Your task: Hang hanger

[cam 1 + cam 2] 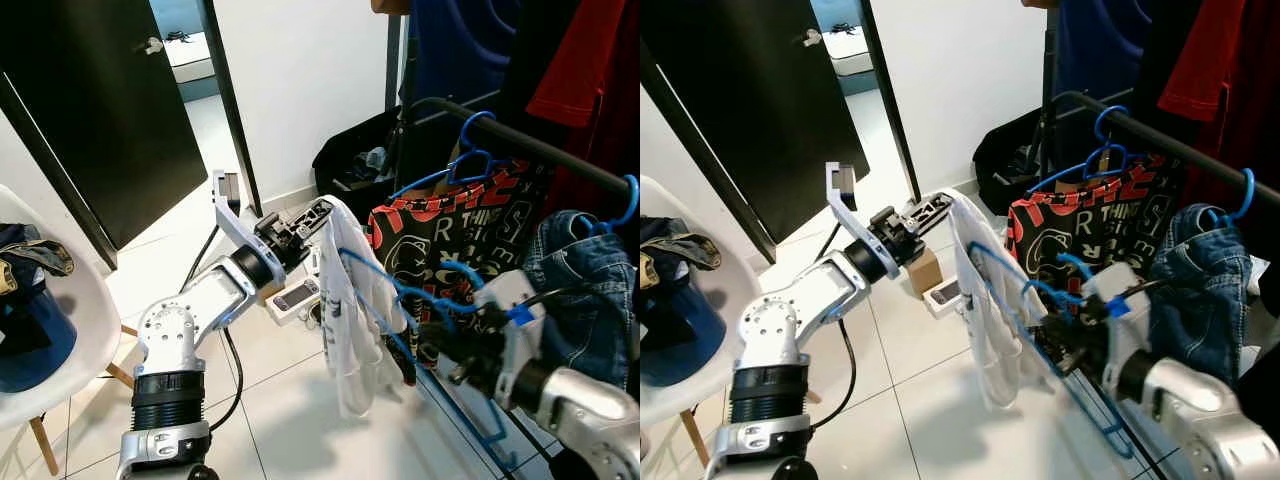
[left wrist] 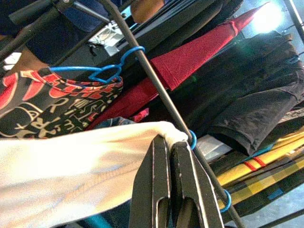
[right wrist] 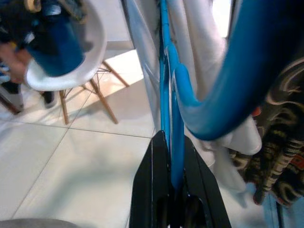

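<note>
A white shirt (image 1: 345,320) hangs from my left gripper beside a blue hanger (image 1: 372,283) held in the air in front of the black clothes rail (image 1: 520,140). My left gripper (image 1: 320,212) is shut on the shirt's upper edge; in the left wrist view its fingers (image 2: 156,180) pinch the white cloth (image 2: 71,166) just below the rail (image 2: 156,85). My right gripper (image 1: 428,345) is shut on the hanger's blue wire, which runs between the fingers (image 3: 156,175) in the right wrist view. The hanger's hook (image 1: 462,270) curls above my right wrist, short of the rail.
On the rail hang a black-and-red printed shirt (image 1: 440,225) and jeans (image 1: 580,290) on blue hangers, plus red and dark clothes. A white chair (image 1: 75,330) with clothes stands at left. A black door (image 1: 100,110), a dark bag (image 1: 350,165) and a small box (image 1: 295,295) are behind.
</note>
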Tool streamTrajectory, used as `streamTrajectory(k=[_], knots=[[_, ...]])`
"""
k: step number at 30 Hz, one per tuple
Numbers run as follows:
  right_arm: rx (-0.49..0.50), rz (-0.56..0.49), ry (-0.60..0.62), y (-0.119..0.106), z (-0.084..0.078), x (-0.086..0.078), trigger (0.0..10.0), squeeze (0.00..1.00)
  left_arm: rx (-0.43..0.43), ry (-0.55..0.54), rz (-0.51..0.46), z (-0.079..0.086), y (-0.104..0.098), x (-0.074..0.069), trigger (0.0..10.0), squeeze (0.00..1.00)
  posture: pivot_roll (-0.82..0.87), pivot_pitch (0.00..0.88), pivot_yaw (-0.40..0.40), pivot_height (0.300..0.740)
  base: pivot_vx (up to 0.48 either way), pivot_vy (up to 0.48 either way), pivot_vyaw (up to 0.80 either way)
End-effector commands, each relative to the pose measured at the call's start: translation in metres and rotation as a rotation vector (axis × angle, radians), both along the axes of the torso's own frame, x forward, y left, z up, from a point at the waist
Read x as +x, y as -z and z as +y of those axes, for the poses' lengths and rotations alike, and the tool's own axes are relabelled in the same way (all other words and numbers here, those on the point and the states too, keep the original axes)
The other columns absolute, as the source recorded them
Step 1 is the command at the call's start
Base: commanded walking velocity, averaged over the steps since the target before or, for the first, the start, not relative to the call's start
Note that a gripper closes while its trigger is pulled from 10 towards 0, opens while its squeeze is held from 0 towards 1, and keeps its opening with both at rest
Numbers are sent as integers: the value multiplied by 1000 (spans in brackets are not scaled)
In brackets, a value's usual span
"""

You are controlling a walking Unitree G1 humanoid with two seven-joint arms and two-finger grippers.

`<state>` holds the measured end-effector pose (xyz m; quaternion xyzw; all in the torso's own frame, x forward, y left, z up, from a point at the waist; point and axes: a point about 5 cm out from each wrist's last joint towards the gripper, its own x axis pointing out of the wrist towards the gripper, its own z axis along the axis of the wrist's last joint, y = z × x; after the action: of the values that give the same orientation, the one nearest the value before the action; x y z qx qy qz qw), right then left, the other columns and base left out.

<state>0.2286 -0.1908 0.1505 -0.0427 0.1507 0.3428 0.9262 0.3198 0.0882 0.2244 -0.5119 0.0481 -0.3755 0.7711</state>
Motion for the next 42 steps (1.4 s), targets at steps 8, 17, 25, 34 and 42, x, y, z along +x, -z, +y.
streamTrajectory(k=[8, 17, 25, 34, 42], knots=[[40, -7, -432, -6, 60, -10, 10000, 0, -20, 86, -97, -23, -23, -3, 10000, 0, -17, 0, 101, 740, 0, 0, 0], [-14, -28, -580, -8, 83, -4, 10000, 0, -23, 128, -126, -38, -29, -4, 10000, 0, -14, 0, 83, 740, 0, 0, 0], [-51, -12, -608, 4, 102, -2, 10000, 0, -27, 94, -131, -35, -30, -4, 10000, 0, -4, 0, 67, 740, 0, 0, 0], [-67, 8, -654, 7, 104, -6, 10000, 0, -2, 14, -134, -16, -30, 6, 10000, 0, -1, 0, 63, 740, 0, 0, 0], [-195, 84, -600, 23, 80, -5, 10000, 0, 41, -215, -168, 47, -40, 23, 10000, 0, 1, 0, 52, 740, 0, 0, 0]])
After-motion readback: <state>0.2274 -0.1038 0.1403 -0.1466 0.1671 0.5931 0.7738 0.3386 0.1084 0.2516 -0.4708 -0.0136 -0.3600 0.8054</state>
